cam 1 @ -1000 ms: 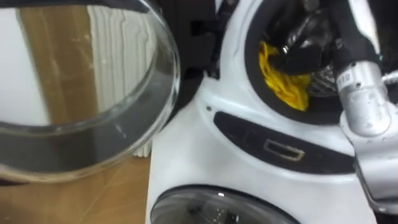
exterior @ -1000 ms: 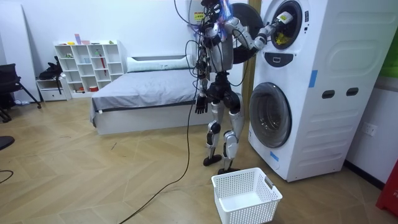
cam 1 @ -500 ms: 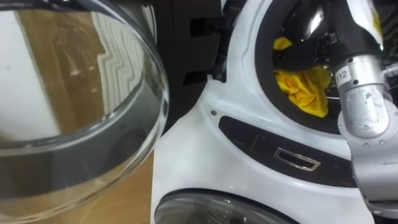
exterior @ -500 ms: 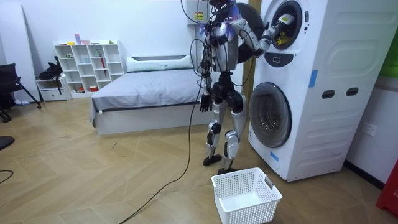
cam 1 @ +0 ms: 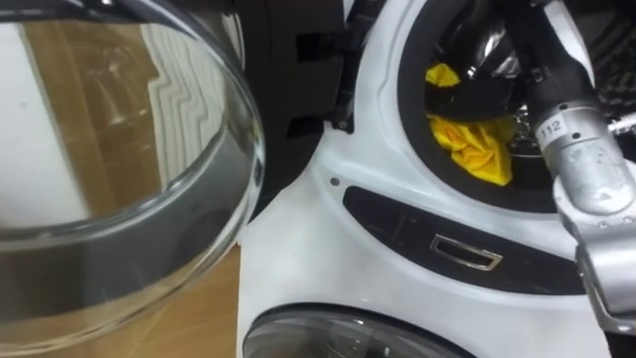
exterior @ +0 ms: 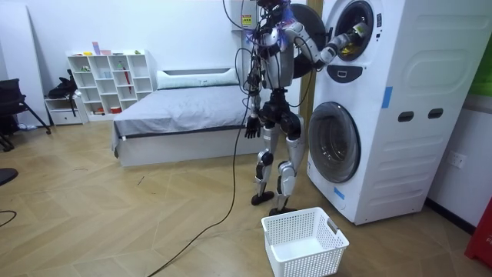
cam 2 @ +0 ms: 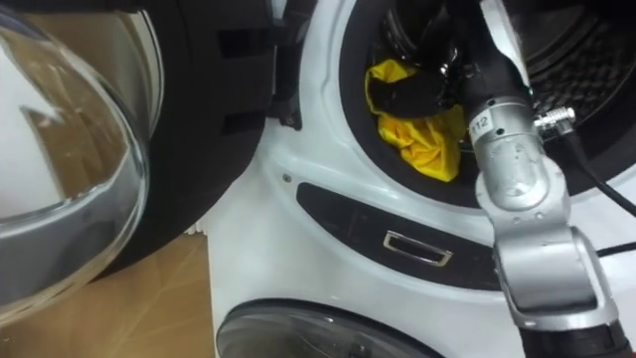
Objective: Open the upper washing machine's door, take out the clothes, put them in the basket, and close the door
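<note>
Yellow cloth (cam 2: 425,137) in drum (cam 2: 581,70), right hand (cam 2: 412,91) open at it, left hand (exterior: 247,131) at side

This is a room of a home, a bedroom with a laundry corner. A bed (exterior: 181,115) and a white shelf (exterior: 108,81) stand on a wood floor (exterior: 115,223), beside two stacked washing machines (exterior: 400,115).

The right robot hand (cam 2: 422,92) is open at a yellow cloth (cam 2: 427,142) inside the open mouth of the washing machine (cam 2: 290,227).
</note>
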Controlling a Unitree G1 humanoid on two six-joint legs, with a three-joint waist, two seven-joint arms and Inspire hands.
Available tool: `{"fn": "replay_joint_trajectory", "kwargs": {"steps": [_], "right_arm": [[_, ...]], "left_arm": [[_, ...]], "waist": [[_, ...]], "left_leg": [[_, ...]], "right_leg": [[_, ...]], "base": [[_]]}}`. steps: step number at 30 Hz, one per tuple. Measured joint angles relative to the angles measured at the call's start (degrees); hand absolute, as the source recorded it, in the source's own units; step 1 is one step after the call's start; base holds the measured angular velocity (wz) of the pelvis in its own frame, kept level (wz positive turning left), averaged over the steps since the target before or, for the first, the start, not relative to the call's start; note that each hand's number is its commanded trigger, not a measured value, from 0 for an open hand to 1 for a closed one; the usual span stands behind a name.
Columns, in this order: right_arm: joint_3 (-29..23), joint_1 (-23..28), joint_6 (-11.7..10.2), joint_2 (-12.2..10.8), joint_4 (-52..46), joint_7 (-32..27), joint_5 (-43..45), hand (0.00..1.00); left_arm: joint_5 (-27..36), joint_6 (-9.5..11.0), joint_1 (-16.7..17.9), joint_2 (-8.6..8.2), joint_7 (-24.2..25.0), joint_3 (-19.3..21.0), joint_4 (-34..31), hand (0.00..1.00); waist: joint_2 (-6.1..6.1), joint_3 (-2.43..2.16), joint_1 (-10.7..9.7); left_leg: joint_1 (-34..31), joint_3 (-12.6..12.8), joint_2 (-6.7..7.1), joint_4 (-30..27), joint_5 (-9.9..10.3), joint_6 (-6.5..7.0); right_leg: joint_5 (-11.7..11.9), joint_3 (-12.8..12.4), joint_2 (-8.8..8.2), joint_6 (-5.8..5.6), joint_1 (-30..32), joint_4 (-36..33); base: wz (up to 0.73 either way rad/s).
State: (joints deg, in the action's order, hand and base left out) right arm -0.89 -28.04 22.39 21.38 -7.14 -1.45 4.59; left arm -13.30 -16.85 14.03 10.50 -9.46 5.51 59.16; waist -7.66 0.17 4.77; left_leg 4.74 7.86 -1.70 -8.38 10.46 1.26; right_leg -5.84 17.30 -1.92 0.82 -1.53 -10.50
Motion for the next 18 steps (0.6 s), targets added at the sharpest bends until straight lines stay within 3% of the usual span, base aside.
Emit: {"fn": "replay_joint_trajectory", "kwargs": {"steps": [7, 10, 14, 18], "right_arm": [[-1.1, 2.7, -0.6, 0.5, 4.4, 2.3, -13.1, 0.0], [-1.4, 3.6, -0.7, 0.6, 4.7, 4.3, -18.1, 0.0], [-2.0, 5.0, -2.3, 1.1, 5.9, 7.4, -22.0, 0.0], [-2.7, 5.1, -3.6, 1.3, 8.3, 9.8, -23.5, 0.0]], "left_arm": [[0.3, -0.3, 0.5, -0.41, 0.0, 0.1, 0.1, 0.0], [0.2, -0.3, 0.3, -0.45, 0.0, 1.2, 0.0, 0.0], [0.3, -0.3, 0.5, -0.36, 0.0, 1.2, -0.4, 0.0], [2.6, -0.4, 0.5, -0.32, -0.1, 1.1, -0.7, 0.0]], "waist": [[0.33, 0.05, -1.5], [0.11, -0.12, -2.7], [-0.13, -0.7, -2.8], [-0.23, -0.78, -2.8]], "left_leg": [[0.0, -0.1, 0.01, 0.0, 0.1, 0.0], [-0.3, -0.3, 0.0, -0.3, 0.2, -0.03], [0.1, -0.2, -0.12, -0.3, 0.3, -0.04], [1.1, -0.2, -0.25, -0.5, 0.8, 0.04]], "right_leg": [[0.0, -0.2, 0.0, 0.0, -0.6, 0.5], [0.0, 0.0, -0.01, 0.0, -0.8, 0.9], [0.0, 0.0, 0.15, 0.0, -1.2, 0.9], [0.0, 0.0, 0.25, 0.0, -2.2, 1.0]], "base": [[0.0], [0.06], [0.01], [0.0]]}}
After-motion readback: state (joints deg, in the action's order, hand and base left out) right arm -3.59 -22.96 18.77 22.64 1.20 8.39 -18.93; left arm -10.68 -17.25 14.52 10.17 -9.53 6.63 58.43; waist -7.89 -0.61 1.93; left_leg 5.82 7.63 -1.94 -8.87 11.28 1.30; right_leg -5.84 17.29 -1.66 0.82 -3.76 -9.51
